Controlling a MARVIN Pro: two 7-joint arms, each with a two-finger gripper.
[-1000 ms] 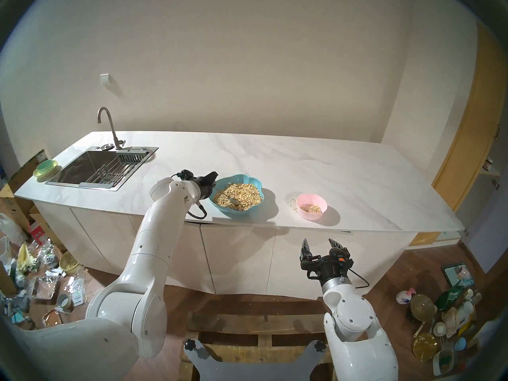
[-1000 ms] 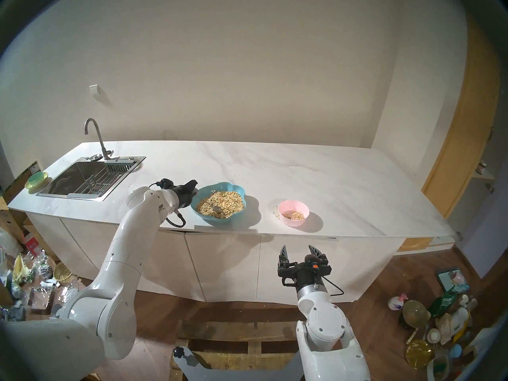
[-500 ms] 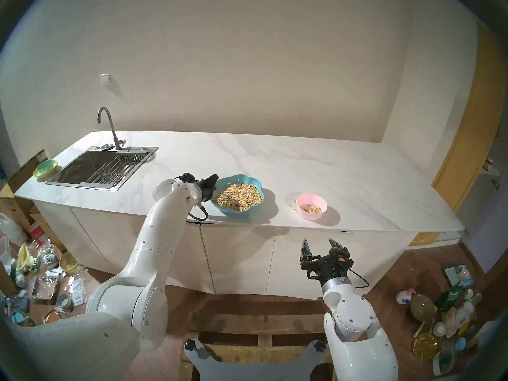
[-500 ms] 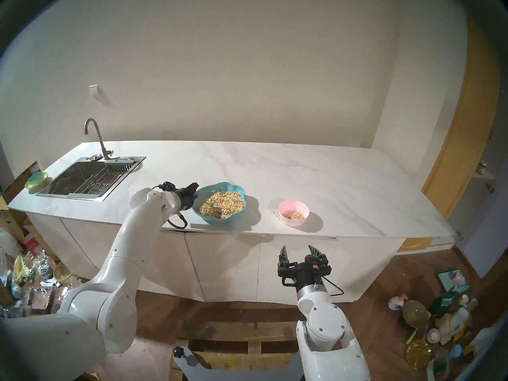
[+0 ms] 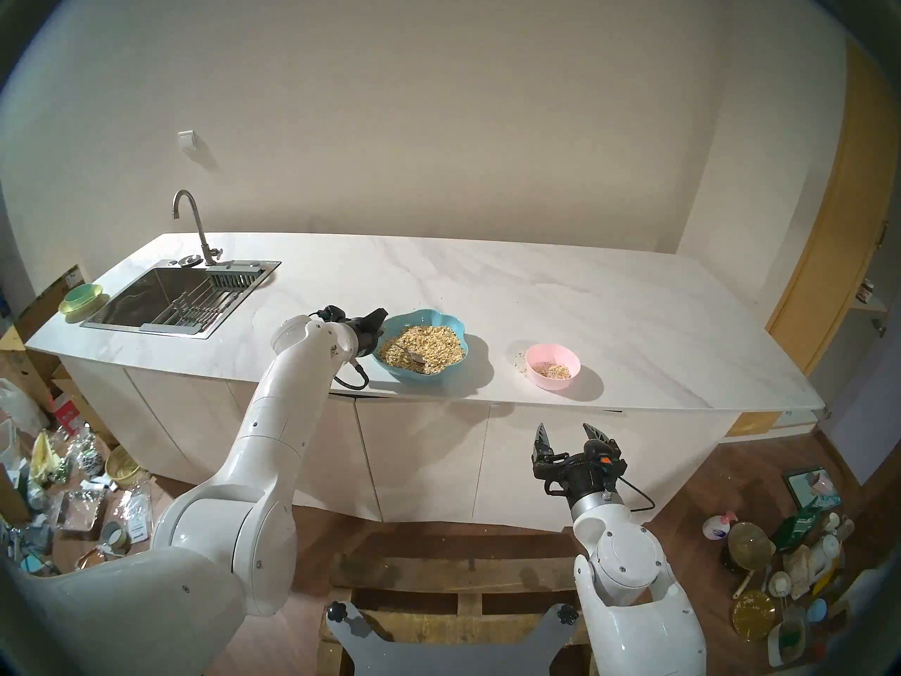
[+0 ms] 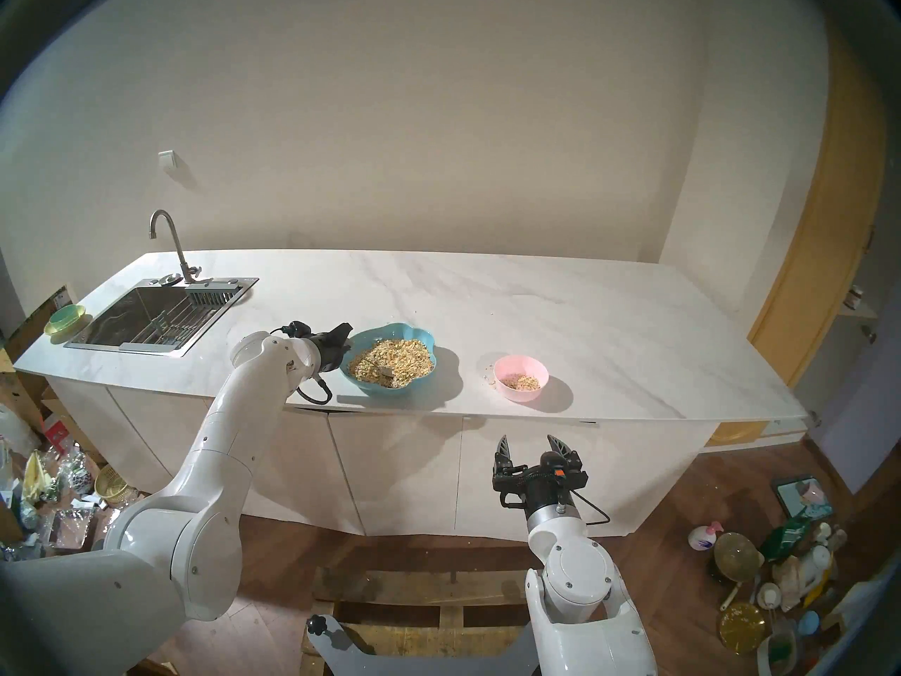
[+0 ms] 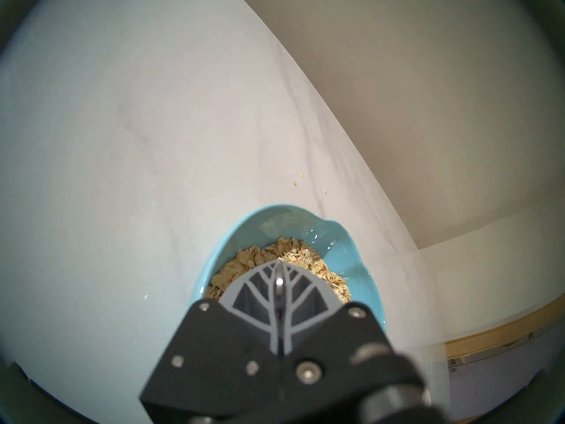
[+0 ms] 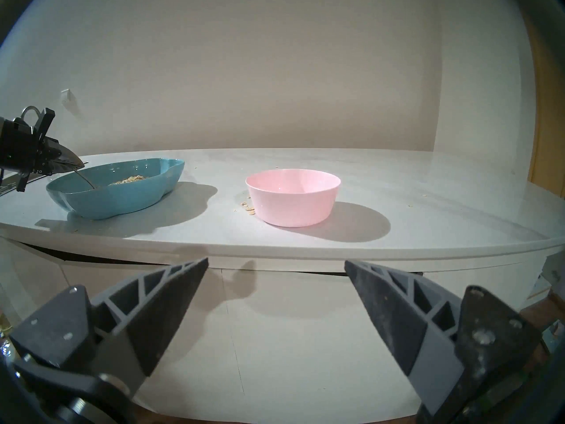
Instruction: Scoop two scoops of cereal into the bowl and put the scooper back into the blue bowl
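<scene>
The blue bowl (image 5: 453, 321) stands near the counter's front edge, heaped with tan cereal (image 5: 429, 341). My left gripper (image 5: 379, 325) is at the bowl's left rim, shut on the handle of the scooper (image 5: 402, 349), a slim metal spoon. Its head lies down in the flakes. In the left wrist view the handle (image 7: 278, 287) shows clamped between the closed fingers. The pink bowl (image 5: 560, 355) to the right holds a little cereal (image 5: 551, 369). My right gripper (image 5: 564, 431) hangs open and holds nothing, below the counter edge in front of the pink bowl (image 8: 293, 200).
A few flakes (image 5: 520, 363) lie spilled on the counter left of the pink bowl. The sink (image 5: 146, 314) with its faucet (image 5: 195, 226) is far left, with a green bowl on a yellow plate (image 5: 83, 299) beside it. Clutter covers the floor on both sides.
My left wrist has shifted slightly down, and the spoon head has turned in the cereal. The right arm has not moved.
</scene>
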